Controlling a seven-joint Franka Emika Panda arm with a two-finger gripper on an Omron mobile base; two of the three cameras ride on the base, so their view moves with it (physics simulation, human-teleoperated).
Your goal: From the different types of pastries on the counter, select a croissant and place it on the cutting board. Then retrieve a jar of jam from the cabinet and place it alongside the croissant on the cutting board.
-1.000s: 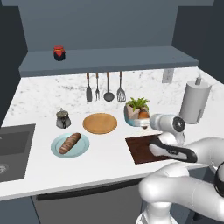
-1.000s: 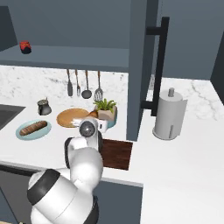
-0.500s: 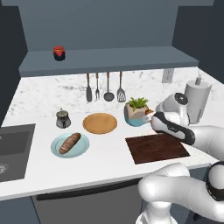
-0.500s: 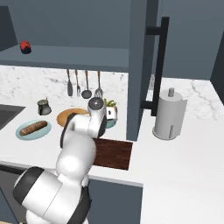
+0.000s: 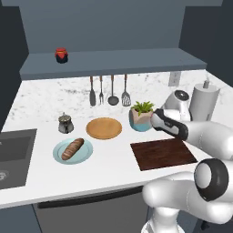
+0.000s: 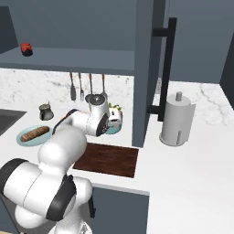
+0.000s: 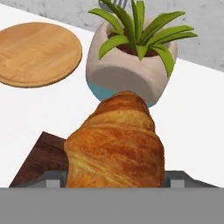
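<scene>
Croissant (image 7: 116, 144) clamped in tool (image 7: 114, 179), above cutting board (image 7: 41, 159) corner, near potted plant (image 7: 131, 65)

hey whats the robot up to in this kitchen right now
The white robot arm's gripper is closed on a small golden-brown croissant, carrying it in the air near the potted green plant, above the back edge of the dark reddish-brown wooden cutting board. The board has nothing on it yet. The small dark jam jar with a red lid sits on the dark blue-grey cabinet shelf, untouched. A longer brown loaf lies on a pale blue plate.
</scene>
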